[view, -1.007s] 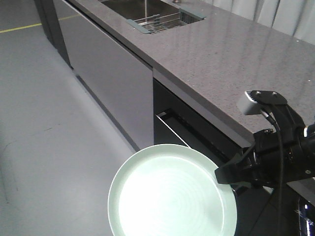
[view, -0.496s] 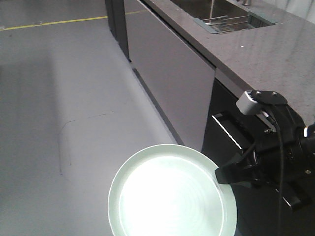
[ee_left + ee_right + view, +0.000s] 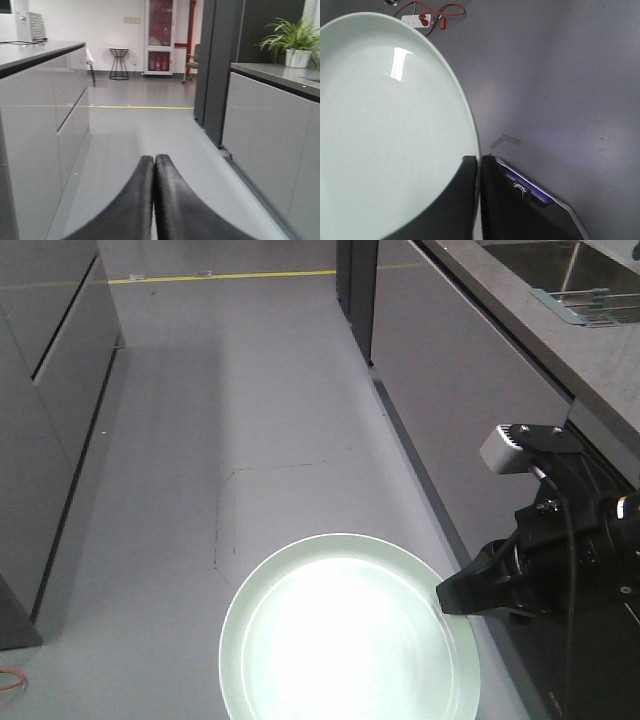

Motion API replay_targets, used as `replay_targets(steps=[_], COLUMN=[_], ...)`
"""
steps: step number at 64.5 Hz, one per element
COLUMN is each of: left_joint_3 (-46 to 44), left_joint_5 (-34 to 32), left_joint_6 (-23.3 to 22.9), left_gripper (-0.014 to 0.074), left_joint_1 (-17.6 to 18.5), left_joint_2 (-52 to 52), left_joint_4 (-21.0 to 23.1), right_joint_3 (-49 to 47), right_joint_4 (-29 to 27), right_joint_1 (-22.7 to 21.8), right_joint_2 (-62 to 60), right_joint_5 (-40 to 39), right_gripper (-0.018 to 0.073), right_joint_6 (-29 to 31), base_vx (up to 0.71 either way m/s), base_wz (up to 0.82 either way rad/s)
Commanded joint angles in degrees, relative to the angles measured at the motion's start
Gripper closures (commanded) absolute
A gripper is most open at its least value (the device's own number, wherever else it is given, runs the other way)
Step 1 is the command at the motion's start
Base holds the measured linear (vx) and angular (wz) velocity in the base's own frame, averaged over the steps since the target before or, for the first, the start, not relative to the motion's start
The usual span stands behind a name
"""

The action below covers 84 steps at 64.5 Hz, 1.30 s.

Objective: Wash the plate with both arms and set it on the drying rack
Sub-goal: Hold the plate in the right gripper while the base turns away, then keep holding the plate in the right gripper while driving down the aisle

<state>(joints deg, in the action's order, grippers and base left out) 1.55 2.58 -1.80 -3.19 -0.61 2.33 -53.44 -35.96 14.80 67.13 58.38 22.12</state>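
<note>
My right pincer clamps the plate by its right rim, near, above the floor; my left pincer is pressed together; the drying rack sits far right.

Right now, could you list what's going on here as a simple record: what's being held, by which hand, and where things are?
Held item: plate, pale green, face up
Holder: right hand, pinching the plate's rim
Other arm: left hand, shut, holding nothing
Under the plate: bare grey floor
Drying rack: drying rack at the sink, top right of the front view, far from the plate
Task stage: plate not yet at the sink
</note>
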Motion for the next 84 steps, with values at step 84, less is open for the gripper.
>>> replay_targets(steps=[84], left_joint_3=[-1.5], left_joint_5=[-4.3], left_joint_6=[-0.2], left_gripper=[0.0603], left_joint_1=[0.2], left_joint_2=[-0.7], left_joint_4=[0.1], right_joint_3=[-1.5], right_joint_4=[-2.4], right_joint_1=[-0.1], right_joint_2=[-1.2], right_joint_5=[-1.7], right_gripper=[0.0564], right_joint_6=[0.6], base_vx=[0.09], base_wz=[0.17])
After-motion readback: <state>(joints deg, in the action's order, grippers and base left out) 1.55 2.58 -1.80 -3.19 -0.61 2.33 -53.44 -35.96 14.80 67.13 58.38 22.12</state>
